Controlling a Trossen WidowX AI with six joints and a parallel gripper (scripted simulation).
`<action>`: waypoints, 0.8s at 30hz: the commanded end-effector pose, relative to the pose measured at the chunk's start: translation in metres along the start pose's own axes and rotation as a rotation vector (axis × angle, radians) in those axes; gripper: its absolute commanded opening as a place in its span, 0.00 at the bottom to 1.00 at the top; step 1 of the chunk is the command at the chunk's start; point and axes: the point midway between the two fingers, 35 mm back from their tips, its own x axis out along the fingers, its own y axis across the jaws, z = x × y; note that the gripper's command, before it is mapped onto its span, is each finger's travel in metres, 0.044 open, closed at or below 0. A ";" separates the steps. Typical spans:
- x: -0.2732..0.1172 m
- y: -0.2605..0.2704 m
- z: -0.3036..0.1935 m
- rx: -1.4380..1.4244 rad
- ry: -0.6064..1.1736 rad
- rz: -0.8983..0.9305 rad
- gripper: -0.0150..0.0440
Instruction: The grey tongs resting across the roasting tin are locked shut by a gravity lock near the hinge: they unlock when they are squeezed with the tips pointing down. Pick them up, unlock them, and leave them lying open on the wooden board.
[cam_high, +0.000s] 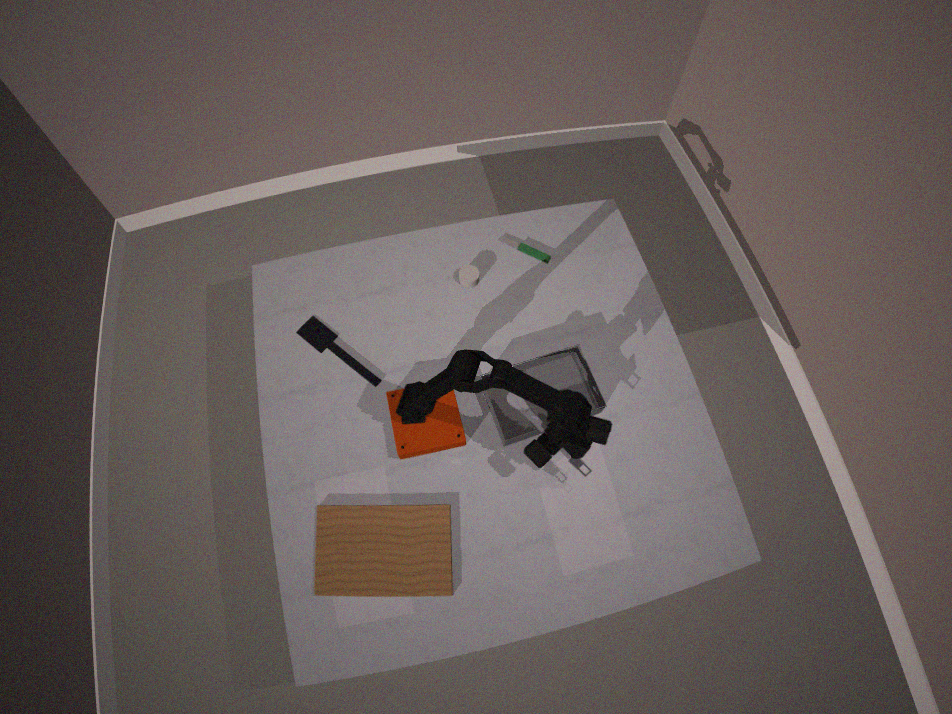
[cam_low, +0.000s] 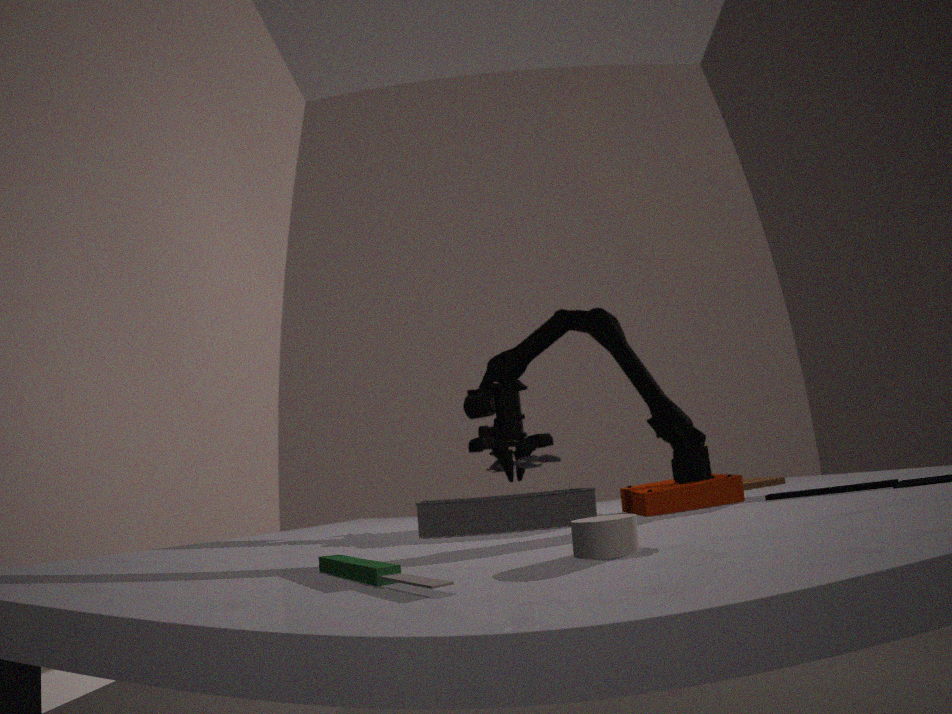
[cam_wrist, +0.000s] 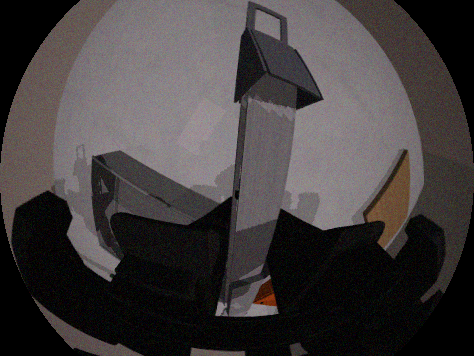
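Note:
My gripper (cam_low: 515, 474) (cam_wrist: 246, 203) points down and is shut on the grey tongs (cam_low: 547, 459) (cam_wrist: 262, 165). The tongs lie across between the fingers, about level, with the flared end and its wire loop at the top of the wrist view. Their arms look closed together; their other end is hidden by the gripper. The gripper hangs above the table, near the lower right edge of the roasting tin (cam_high: 590, 378) (cam_low: 503, 518) (cam_wrist: 150, 177) in the top view. The wooden board (cam_high: 384, 549) (cam_wrist: 392, 205) lies well to the left and bears nothing.
The orange base plate (cam_high: 430, 441) (cam_low: 684, 496) stands between the tin and a black spatula (cam_high: 316, 333) (cam_low: 830, 490). A pale round block (cam_high: 468, 275) (cam_low: 604, 537) and a green-handled tool (cam_high: 533, 252) (cam_low: 359, 570) lie on the tin's far side from the board.

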 end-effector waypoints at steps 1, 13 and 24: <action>0.000 -0.009 0.008 0.170 -0.002 0.006 0.00; 0.002 -0.042 0.028 0.687 -0.003 0.006 0.00; 0.004 -0.074 0.042 1.158 -0.003 0.006 0.00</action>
